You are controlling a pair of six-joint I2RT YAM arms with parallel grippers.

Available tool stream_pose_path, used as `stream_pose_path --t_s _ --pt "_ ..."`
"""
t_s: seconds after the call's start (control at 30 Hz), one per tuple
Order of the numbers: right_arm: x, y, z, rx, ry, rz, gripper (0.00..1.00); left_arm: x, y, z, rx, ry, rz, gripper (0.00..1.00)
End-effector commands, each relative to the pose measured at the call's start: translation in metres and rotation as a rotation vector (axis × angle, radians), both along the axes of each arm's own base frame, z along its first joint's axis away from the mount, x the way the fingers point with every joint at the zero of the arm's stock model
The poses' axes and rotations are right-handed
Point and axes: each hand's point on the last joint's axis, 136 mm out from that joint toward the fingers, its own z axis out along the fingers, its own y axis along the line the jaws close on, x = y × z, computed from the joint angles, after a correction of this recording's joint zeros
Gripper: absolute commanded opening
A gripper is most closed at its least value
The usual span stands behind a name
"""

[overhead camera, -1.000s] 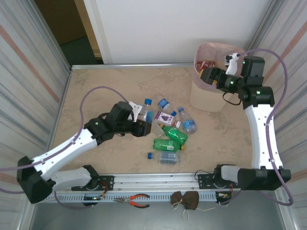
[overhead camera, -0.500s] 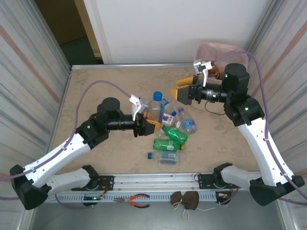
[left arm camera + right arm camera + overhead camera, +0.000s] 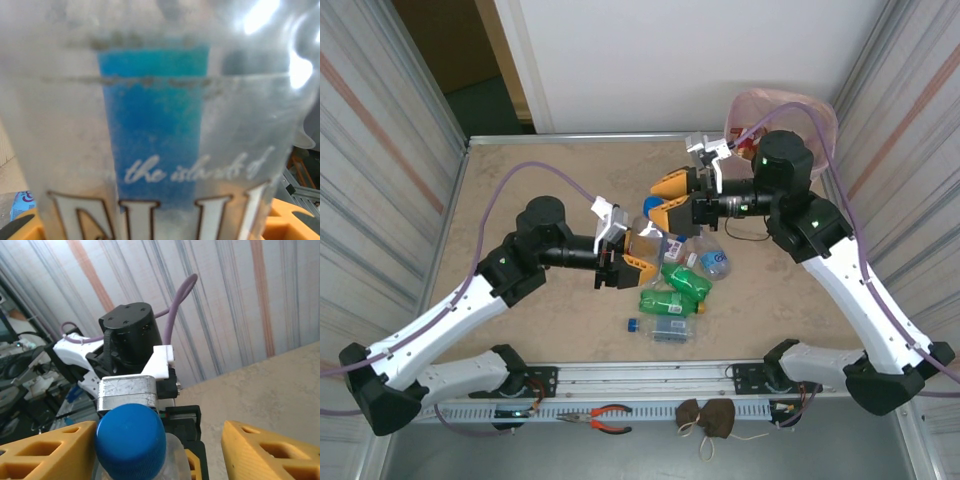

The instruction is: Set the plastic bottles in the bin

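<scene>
Since earlier frame, right tool (image 3: 660, 203) has swung from pale-pink lattice plastic bin (image 3: 740, 108) toward mid-surface. Its yellow fingers stand apart, straddling blue cap (image 3: 130, 434) of clear blue-labelled plastic bottle (image 3: 150, 125). Bottle's body clamped in left tool (image 3: 628, 262), held off beige surface (image 3: 520, 180). Green and clear plastic bottles (image 3: 675, 285) lie just beside. Bin stands at far right corner.

A clear bottle (image 3: 645, 240) with a blue cap (image 3: 131, 442) is held up in the air. Other bottles (image 3: 676, 285), green and clear, lie nearby. The pink bin (image 3: 740, 110) stands behind.
</scene>
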Motion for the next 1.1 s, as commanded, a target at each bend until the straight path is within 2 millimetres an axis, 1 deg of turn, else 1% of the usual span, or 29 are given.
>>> stream_pose_path --t_s 0.0,0.13,0.3,0.5,0.6,0.7,0.77,0.83,0.93,1.0,1.07 --pt "-0.012 0.003 0.019 0.036 -0.073 0.055 0.59 -0.008 0.000 0.021 -0.057 -0.068 -0.046 0.46" --pt "-0.015 0.008 0.018 0.027 -0.071 0.073 0.49 -0.007 0.000 0.022 -0.058 -0.070 -0.042 0.46" --pt "-0.017 0.010 0.019 0.024 -0.075 0.079 0.39 -0.006 0.001 0.023 -0.060 -0.078 -0.031 0.47" --pt "-0.018 0.009 0.020 0.023 -0.079 0.079 0.34 -0.004 0.002 0.023 -0.064 -0.088 -0.014 0.49" --pt "-0.018 0.009 0.020 0.020 -0.082 0.074 0.32 -0.002 0.003 0.023 -0.063 -0.090 0.007 0.56" --pt "-0.017 0.007 0.022 0.016 -0.094 0.060 0.31 0.001 0.005 0.022 -0.061 -0.097 0.039 0.66" --pt "-0.015 0.006 0.021 0.005 -0.101 0.039 0.30 0.004 0.008 0.022 -0.059 -0.107 0.068 0.69" --pt "-0.010 0.003 0.021 -0.006 -0.108 0.008 0.30 0.004 0.013 0.022 -0.064 -0.120 0.095 0.72" --pt "0.002 -0.004 0.021 -0.019 -0.106 -0.056 0.30 0.006 0.020 0.021 -0.061 -0.133 0.140 0.76" --pt "0.015 -0.013 0.021 -0.031 -0.099 -0.118 0.30 0.007 0.025 0.020 -0.059 -0.138 0.168 0.78" --pt "0.031 -0.025 0.022 -0.041 -0.093 -0.198 0.30 0.009 0.030 0.018 -0.054 -0.140 0.197 0.79"
